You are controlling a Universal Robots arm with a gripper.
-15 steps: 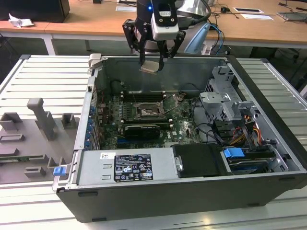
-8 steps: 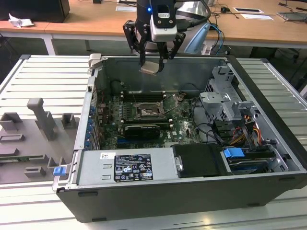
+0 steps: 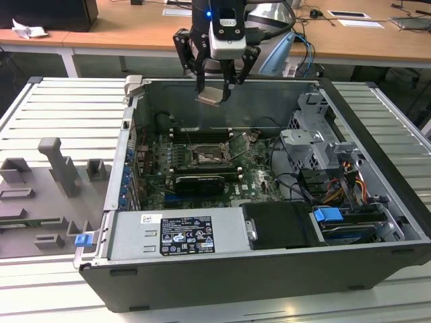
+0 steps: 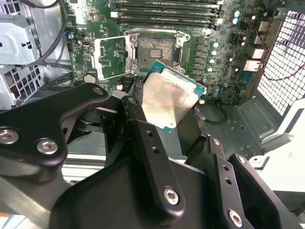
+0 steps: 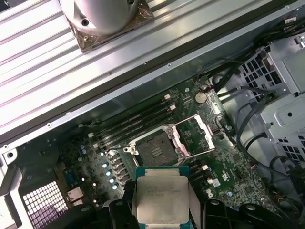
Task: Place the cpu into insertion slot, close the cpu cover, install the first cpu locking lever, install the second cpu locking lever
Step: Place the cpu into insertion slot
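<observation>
Hanging above the open computer case (image 3: 236,276), the gripper (image 3: 214,91) is seen closed on the cpu (image 3: 211,97) — the chip is pinched flat between the fingers (image 4: 147,138), well clear of the motherboard (image 3: 256,178). In the second wrist view the insertion slot (image 4: 156,49) is shown bare below, and the cpu cover (image 4: 110,58) is swung open beside it.

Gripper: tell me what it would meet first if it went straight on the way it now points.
Probably the open insertion slot on the motherboard, or the board just beside it; depth is unclear. The gripper points down into the case, jaws shut on the cpu.
</observation>
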